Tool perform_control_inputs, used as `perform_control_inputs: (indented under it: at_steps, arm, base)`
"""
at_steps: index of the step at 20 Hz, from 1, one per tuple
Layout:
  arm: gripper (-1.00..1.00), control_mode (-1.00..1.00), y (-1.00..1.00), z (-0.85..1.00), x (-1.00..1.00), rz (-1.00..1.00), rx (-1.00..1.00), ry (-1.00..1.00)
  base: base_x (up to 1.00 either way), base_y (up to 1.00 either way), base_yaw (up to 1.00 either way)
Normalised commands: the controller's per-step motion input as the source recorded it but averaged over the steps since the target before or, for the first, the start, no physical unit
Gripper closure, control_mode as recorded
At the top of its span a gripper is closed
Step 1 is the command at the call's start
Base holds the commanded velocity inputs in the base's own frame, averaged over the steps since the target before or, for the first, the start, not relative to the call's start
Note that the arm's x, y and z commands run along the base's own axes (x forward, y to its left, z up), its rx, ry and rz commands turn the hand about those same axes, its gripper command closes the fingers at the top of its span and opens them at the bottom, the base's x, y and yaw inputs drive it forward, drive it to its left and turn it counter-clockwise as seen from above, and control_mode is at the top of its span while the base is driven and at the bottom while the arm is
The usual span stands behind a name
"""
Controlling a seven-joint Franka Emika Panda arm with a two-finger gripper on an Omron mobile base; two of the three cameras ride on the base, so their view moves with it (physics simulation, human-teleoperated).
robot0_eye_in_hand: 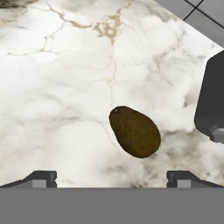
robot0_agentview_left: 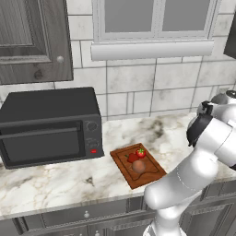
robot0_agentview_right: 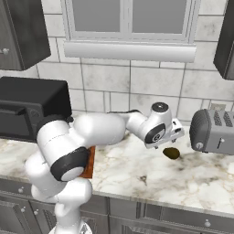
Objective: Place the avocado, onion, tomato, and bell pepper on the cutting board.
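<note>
Avocado point(robot0_eye_in_hand: 134, 131), a dark brown-green oval (matte, faintly speckled), lies on the marble counter point(robot0_eye_in_hand: 65, 87) ahead of the gripper point(robot0_eye_in_hand: 111, 177), between its widely parted jaws, touching neither fingertip.

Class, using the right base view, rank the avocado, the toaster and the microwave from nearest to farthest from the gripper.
1. avocado: on the counter right below the gripper.
2. toaster: further right on the counter.
3. microwave: far left, beyond the arm.
</note>
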Motion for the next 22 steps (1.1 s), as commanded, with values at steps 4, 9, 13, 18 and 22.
perform_control_inputs:
  at_steps: [4, 9, 13, 18, 22]
  arm:
    - [-1.00, -1.00, -0.02, -0.22, 0.09, 0.00, 0.00, 0.03]
    - [-1.00, -1.00, 0.00, -0.21, 0.13, 0.00, 0.00, 0.03]
    - [-1.00, -1.00, -0.04, -0.20, 0.12, 0.00, 0.00, 0.03]
    - [-1.00, -1.00, -0.20, -0.26, 0.07, 0.00, 0.00, 0.03]
    - [-1.00, -1.00, -0.17, -0.26, 0.13, 0.00, 0.00, 0.03]
  base:
    - [0.00, 0.00, 0.00]
    - [0.00, 0.00, 0.00]
    - [0.00, 0.00, 0.00]
    - [0.00, 0.00, 0.00]
    - [0.00, 0.00, 0.00]
